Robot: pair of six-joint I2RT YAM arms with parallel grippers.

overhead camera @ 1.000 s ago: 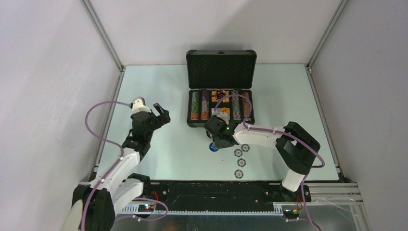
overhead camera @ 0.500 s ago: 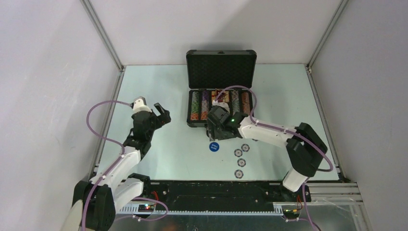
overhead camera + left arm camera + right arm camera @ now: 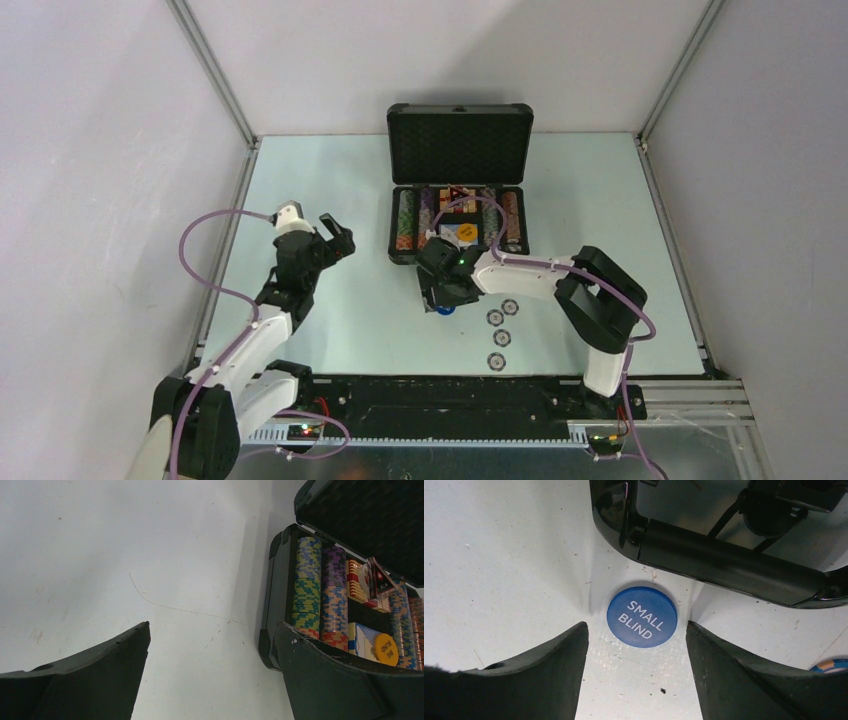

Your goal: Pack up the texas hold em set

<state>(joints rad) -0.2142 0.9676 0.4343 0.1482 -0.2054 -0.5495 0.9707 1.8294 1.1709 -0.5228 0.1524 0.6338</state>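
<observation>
On pale green tabletop [image 3: 330, 200], open dark grey hard briefcase [image 3: 459, 140] holding striped chip rows [image 3: 309, 580] and round orange button [image 3: 386, 649]. Just before it, round blue button [image 3: 642, 616] lying flat, untouched, between fingers of right gripper [image 3: 636, 630], spread and empty. Four loose striped chips [image 3: 502, 337] nearby. Left gripper [image 3: 211, 626] agape, empty, well apart.

Left arm [image 3: 250, 345] and right arm [image 3: 530, 278], both mounted on the black rail [image 3: 440, 400]: white links, black joints. A purple cable [image 3: 184, 248] loops along each. Green light [image 3: 461, 262] on the right wrist, far from the rail. Fingers [image 3: 340, 680] matte black, tapered, lightly scuffed.
</observation>
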